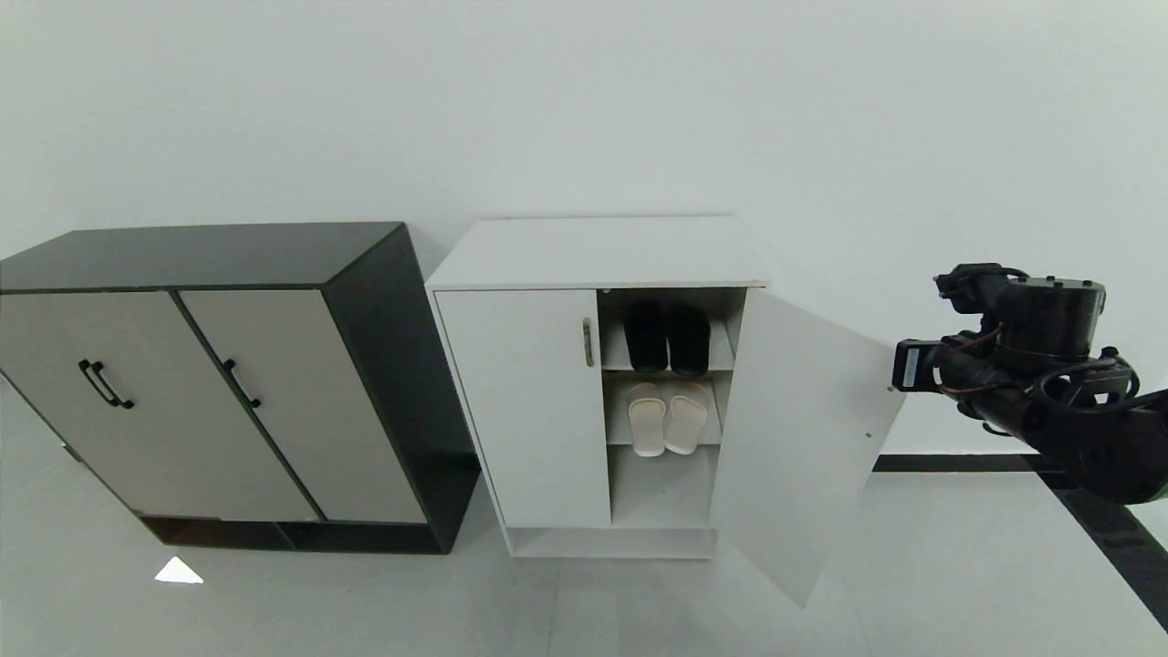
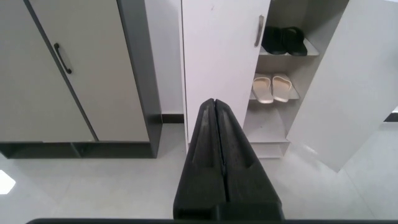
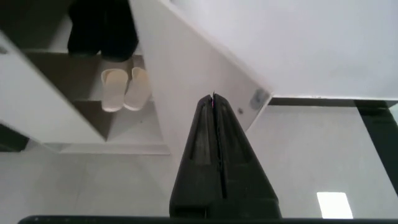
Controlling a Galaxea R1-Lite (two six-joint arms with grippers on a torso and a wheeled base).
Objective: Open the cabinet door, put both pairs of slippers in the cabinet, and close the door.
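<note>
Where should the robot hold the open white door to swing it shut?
Probably the open door, at its free edge farthest from the hinges, where it swings easiest. Come from the robot's right onto its outer face, near where the shut right tool sits, and push rather than pinch.

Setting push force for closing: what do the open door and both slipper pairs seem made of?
Open door: probably laminated board, matte white, flat and thin-edged. White slippers: likely moulded foam or rubber, smooth. Black slippers: similar shape, matte; material unclear.
</note>
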